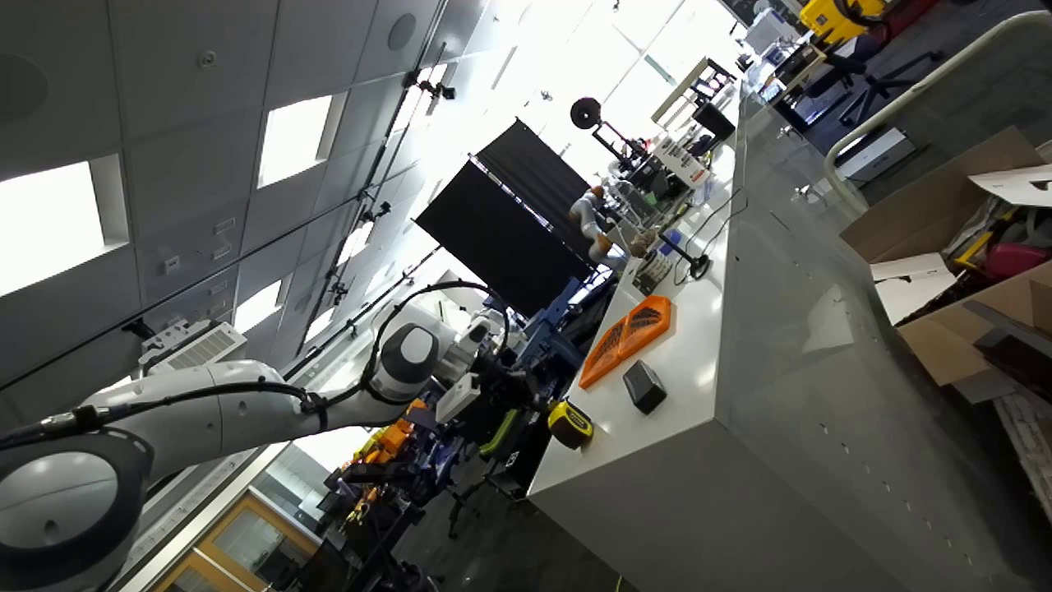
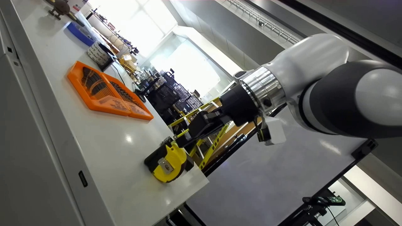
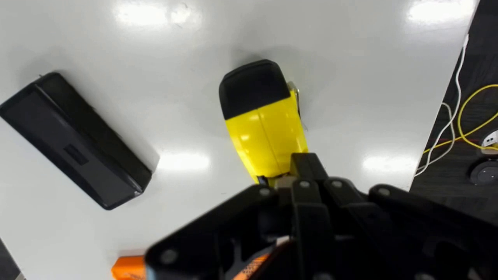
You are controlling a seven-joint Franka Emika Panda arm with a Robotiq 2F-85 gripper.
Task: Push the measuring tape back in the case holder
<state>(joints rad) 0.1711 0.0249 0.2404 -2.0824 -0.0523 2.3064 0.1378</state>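
Note:
The measuring tape is a yellow and black case (image 3: pixel 268 134) on the white table. It shows in both exterior views (image 1: pixel 570 424), (image 2: pixel 176 157), close to the table's corner. My gripper (image 3: pixel 309 165) looks shut, its fingertips together, with nothing seen between them. The fingertips are at one end of the yellow case, over its upper edge in an exterior view (image 2: pixel 183 142). I cannot tell whether they touch it. A small pale piece at that end shows beside the fingertips; I cannot tell if it is the blade. The fingers hide the rest of that end.
A black box (image 3: pixel 74 140) lies beside the tape on the white table (image 3: pixel 350 77); it also shows in an exterior view (image 1: pixel 644 386). An orange drill-bit case (image 2: pixel 108 91) lies farther along. The table's edge is close, with cables (image 3: pixel 459 93) beyond it.

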